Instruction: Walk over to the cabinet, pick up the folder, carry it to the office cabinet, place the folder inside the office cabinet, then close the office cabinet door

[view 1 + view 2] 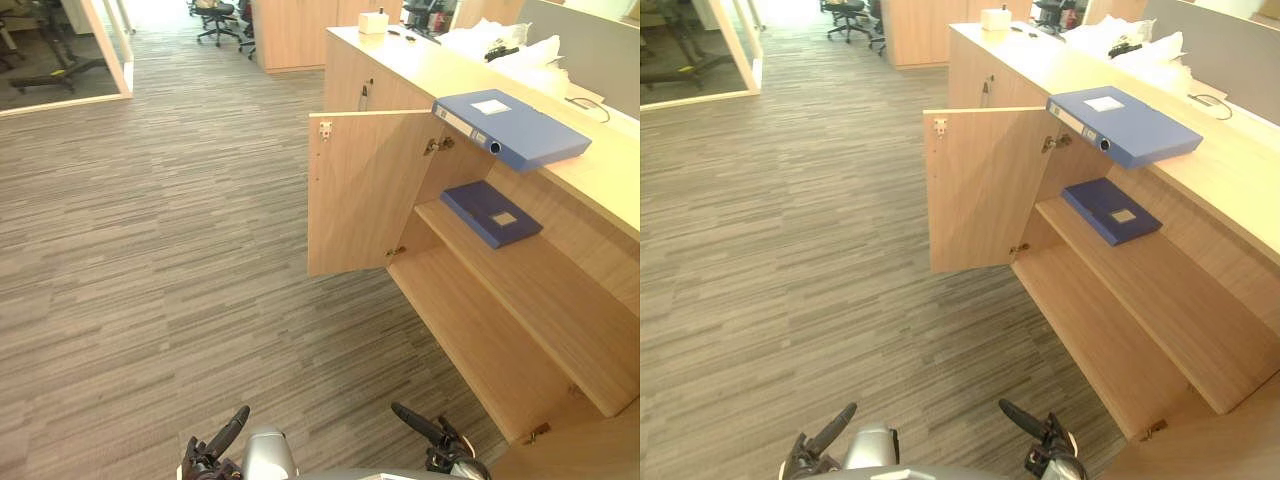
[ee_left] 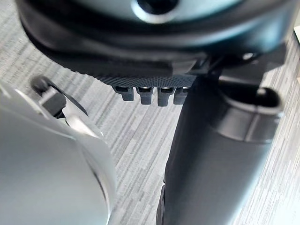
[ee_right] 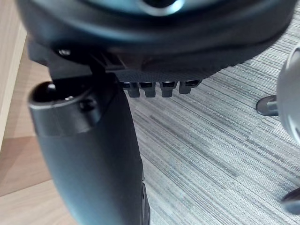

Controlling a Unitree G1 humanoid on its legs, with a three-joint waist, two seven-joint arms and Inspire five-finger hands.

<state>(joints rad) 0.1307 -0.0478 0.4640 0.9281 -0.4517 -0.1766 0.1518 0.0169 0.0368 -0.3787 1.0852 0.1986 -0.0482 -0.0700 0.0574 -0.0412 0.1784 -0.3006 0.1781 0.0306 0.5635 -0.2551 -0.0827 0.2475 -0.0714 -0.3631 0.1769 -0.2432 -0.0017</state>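
A thick blue folder lies flat on the top of the wooden office cabinet, over the open compartment. A thinner blue folder lies on the upper shelf inside. The cabinet door stands swung wide open toward the carpet. My left hand hangs low at the bottom edge, open and empty, its thumb straight over the carpet. My right hand is also low, open and empty, its thumb beside the cabinet's lower shelf. Both hands are well short of the folders.
Grey striped carpet spreads to the left of the cabinet. A tissue box and white items sit farther along the cabinet top. Office chairs and a glass partition stand at the far end.
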